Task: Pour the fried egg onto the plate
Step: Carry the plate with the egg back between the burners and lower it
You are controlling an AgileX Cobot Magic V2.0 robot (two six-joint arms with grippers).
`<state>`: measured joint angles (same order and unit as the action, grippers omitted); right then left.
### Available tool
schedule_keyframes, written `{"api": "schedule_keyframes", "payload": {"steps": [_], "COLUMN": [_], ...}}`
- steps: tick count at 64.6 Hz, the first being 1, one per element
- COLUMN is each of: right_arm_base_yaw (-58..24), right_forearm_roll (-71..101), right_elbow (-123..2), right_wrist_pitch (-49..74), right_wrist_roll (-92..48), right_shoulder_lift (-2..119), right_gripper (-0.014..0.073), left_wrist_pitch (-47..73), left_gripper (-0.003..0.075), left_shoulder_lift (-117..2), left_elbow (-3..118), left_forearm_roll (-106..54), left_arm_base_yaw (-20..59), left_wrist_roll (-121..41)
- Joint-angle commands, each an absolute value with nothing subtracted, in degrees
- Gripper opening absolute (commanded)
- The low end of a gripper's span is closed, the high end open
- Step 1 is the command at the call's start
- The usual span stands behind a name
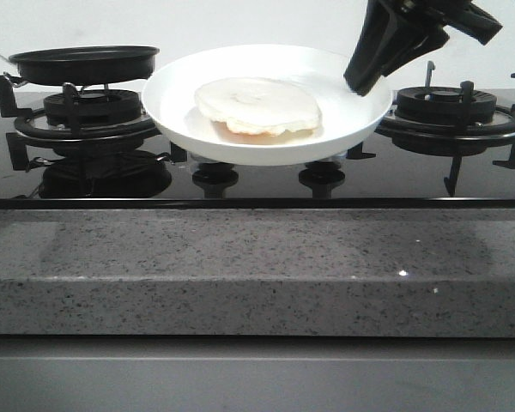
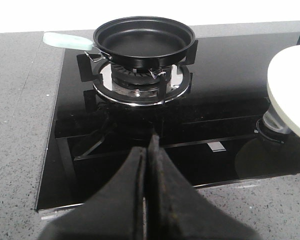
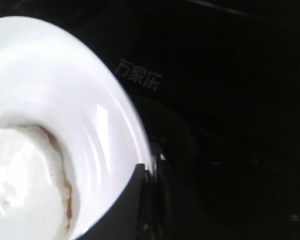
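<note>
Setting: black glass hob (image 1: 266,184) set in a grey speckled counter (image 1: 240,275), pale wall behind; you look forward across the stove.
Front view, plate: the plate (image 1: 189,120) sits between the two burners, apparently raised over the knobs (image 1: 215,176). Whether anything but the gripper bears it, you cannot tell.
Front view, egg: the fried egg (image 1: 257,105) lies flat on the plate, near its middle, browned edge toward you. The pour looks done, by my judgement.
Front view, right arm: the right gripper (image 1: 360,84) comes down onto the plate's right rim.
Front view, pan: the frying pan (image 1: 84,62) rests on the left burner (image 1: 81,116), apart from the plate; its inside is hidden from here.
Left wrist view: the pan (image 2: 142,39) shows bare inside, mint handle (image 2: 67,41) pointing away from the plate. The left gripper (image 2: 149,165) has its fingers pressed together on nothing, well short of the pan.
Right wrist view: a finger (image 3: 135,200) lies over the rim of the plate (image 3: 65,85); the other seems to go beneath. They look clamped on the rim. Egg (image 3: 20,185) sits just inside.
Advice: keep the plate level so the egg does not slide. Set it down on a flat spot before you let go, then draw straight back off the rim.
Risk: a rim pinch is a weak hold; any tilt swings the far edge down.
</note>
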<state>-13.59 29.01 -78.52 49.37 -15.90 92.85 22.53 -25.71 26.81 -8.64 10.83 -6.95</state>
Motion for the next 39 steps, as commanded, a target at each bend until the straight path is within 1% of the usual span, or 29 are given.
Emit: {"api": "schedule_keyframes", "payload": {"steps": [1,16,28,39], "right_arm_base_yaw": [-13.5,-13.2,-11.6,-10.6], "right_forearm_roll": [31.7,32.2,32.2,32.1], "right_elbow": [-80.3,-82.2,-90.8,-100.3], "right_wrist_pitch": [47.2,46.6,47.1,48.5], "right_wrist_roll": [-16.1,-14.6,-10.4,-6.6], "right_shoulder_lift": [90.0,90.2,94.1,101.2], "right_gripper": [-0.006,-0.006,-0.006,-0.006], "left_wrist_pitch": [17.6,17.6,17.6,17.6], "left_gripper": [-0.0019,-0.0019,-0.0019,-0.0019], "left_shoulder_lift": [-25.9,-25.9,-25.9,-25.9], "left_elbow": [28.5,28.5,28.5,28.5], "left_forearm_roll": [-8.9,-8.9,-8.9,-8.9], "left_arm_base_yaw": [11.3,11.3,11.3,11.3], "left_wrist_roll": [-6.8,-6.8,-6.8,-6.8]}}
